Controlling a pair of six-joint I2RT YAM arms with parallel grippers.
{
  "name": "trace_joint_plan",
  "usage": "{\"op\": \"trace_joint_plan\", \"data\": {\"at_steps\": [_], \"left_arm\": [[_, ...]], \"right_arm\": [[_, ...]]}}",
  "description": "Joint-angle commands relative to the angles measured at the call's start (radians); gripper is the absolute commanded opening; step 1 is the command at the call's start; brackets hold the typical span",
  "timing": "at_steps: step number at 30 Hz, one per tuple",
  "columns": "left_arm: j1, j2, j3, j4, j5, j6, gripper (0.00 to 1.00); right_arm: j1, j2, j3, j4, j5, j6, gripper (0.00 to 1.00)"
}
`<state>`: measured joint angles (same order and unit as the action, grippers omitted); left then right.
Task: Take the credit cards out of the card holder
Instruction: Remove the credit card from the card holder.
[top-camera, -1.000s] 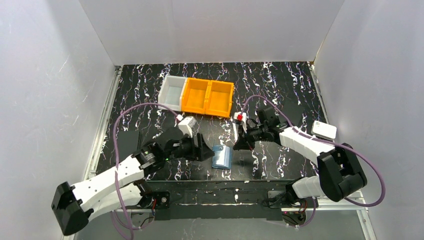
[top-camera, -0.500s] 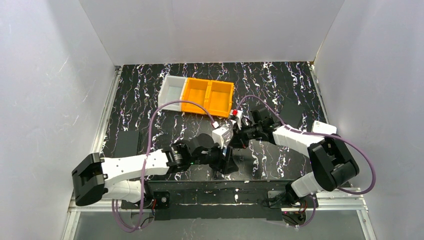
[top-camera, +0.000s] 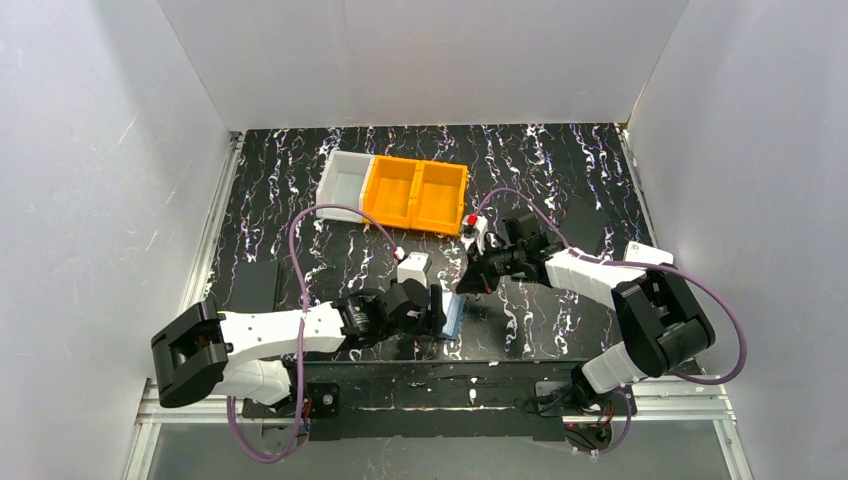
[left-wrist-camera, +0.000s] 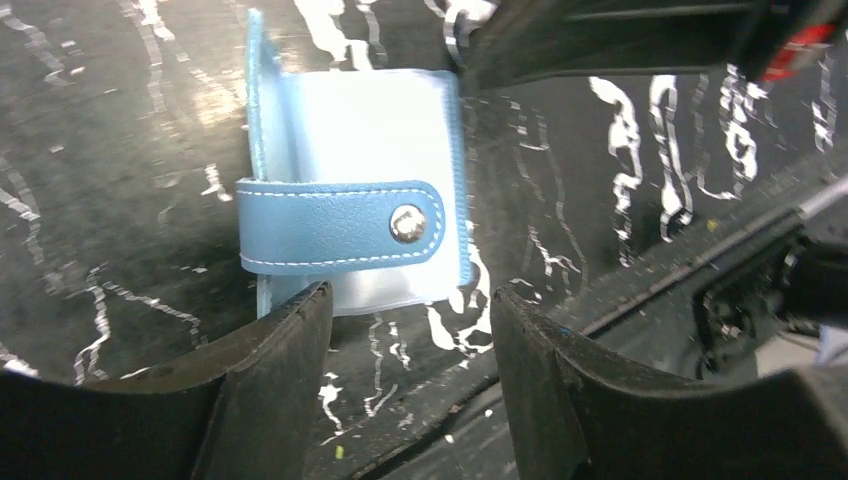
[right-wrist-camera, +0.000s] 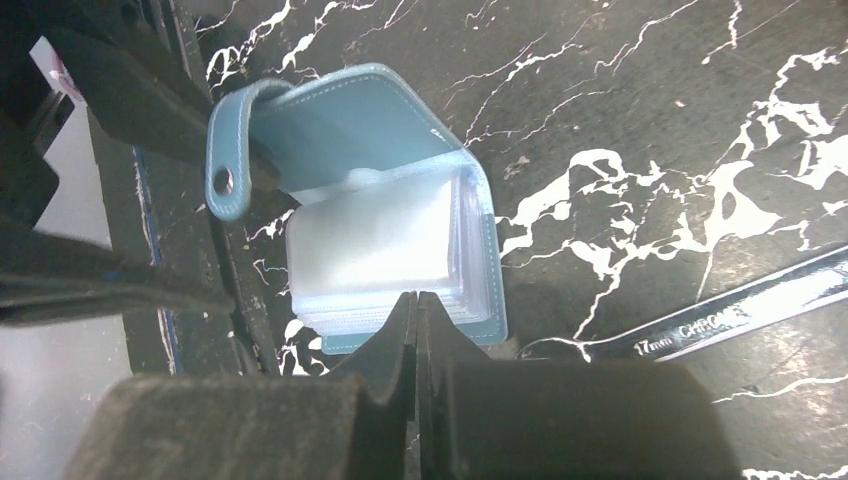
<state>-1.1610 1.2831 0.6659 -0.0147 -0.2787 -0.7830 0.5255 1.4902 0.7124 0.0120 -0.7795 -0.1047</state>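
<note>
A black table (top-camera: 560, 170) veined with white is lying under me, boxed in by pale walls. Close to its near edge, about midway across, the card holder (left-wrist-camera: 340, 225) is lying flat with its snap strap undone and its cover folded back. My left fingers (left-wrist-camera: 290, 340) are hovering at its near side, standing moderately apart and gripping nothing; the left one is overlapping a corner of the holder. From the far right, my right fingers (right-wrist-camera: 395, 340) are pressing together, their tips resting against the open edge of the clear pockets. Whether they are pinching something thin there, I cannot tell. The credit cards (right-wrist-camera: 375, 245) are showing pale through those pockets, so as far as I can judge none is out yet: the opening is done, and the pulling of every card is left. Just behind the holder a chrome wrench (right-wrist-camera: 700, 315) is lying on the table. Further back, a white bin (top-camera: 345, 185) and two orange bins (top-camera: 415, 195) are sitting side by side.
</note>
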Motion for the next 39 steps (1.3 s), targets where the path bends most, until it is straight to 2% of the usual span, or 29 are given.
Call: {"op": "trace_joint_plan", "data": {"at_steps": [1, 10, 17, 25, 29, 39], "left_arm": [[0.021, -0.017, -0.019, -0.086, -0.162, -0.076, 0.56], [0.113, 0.113, 0.014, 0.023, 0.025, -0.03, 0.57], [0.122, 0.179, 0.035, 0.059, 0.1, -0.034, 0.6], [0.127, 0.18, -0.002, 0.061, 0.11, -0.065, 0.6], [0.136, 0.167, -0.013, 0.031, 0.087, -0.092, 0.5], [0.175, 0.085, -0.101, 0.101, 0.182, -0.151, 0.48]], "right_arm": [[-0.009, -0.037, 0.007, 0.044, 0.0, 0.002, 0.02], [-0.02, -0.033, 0.002, 0.042, 0.002, 0.002, 0.04], [-0.036, -0.031, -0.001, 0.039, -0.006, 0.0, 0.04], [-0.036, -0.012, 0.003, 0.034, -0.028, 0.0, 0.04], [-0.035, -0.01, 0.003, 0.029, -0.04, -0.003, 0.04], [-0.014, -0.002, 0.007, 0.013, -0.074, -0.027, 0.07]]}}
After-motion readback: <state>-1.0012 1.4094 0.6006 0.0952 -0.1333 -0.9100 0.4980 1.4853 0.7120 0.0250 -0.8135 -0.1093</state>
